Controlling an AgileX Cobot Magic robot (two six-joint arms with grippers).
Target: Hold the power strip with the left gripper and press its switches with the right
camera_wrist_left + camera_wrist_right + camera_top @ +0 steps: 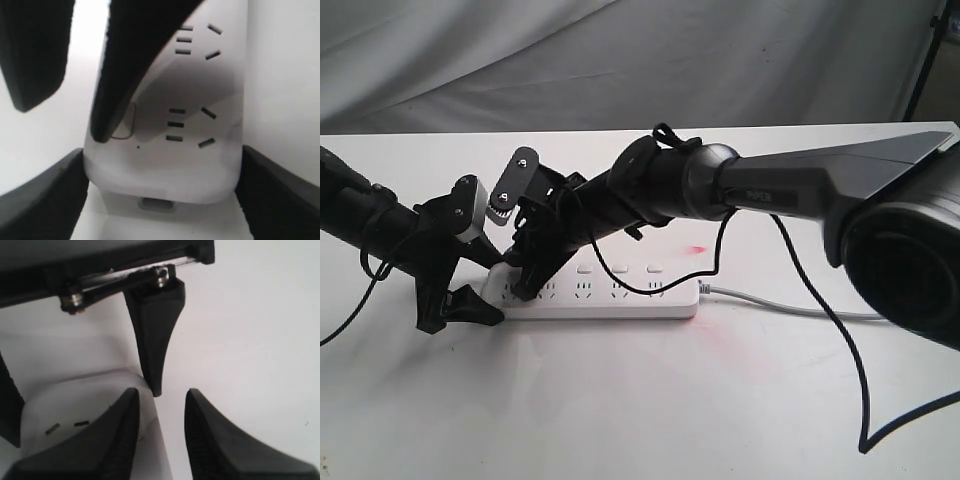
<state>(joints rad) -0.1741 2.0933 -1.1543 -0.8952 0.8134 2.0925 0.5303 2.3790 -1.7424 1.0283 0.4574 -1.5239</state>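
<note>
The white power strip (620, 298) lies flat on the white table, with its grey cable (780, 303) leaving at the right. My left gripper (486, 290) is shut on its rounded left end; in the left wrist view the fingers (45, 200) press both sides of the power strip (165, 165). My right gripper (525, 283) reaches across and comes down on the leftmost switch (126, 124), one fingertip (107, 120) resting on it. In the right wrist view the right gripper (161, 396) is open, one finger over the power strip (75, 405), the other beyond its edge. Other switches (618, 268) show uncovered.
The right arm's black cable (855, 380) loops over the table at the front right. A faint red glow (698, 247) marks the table behind the strip. A grey cloth (620, 50) hangs behind the table's far edge.
</note>
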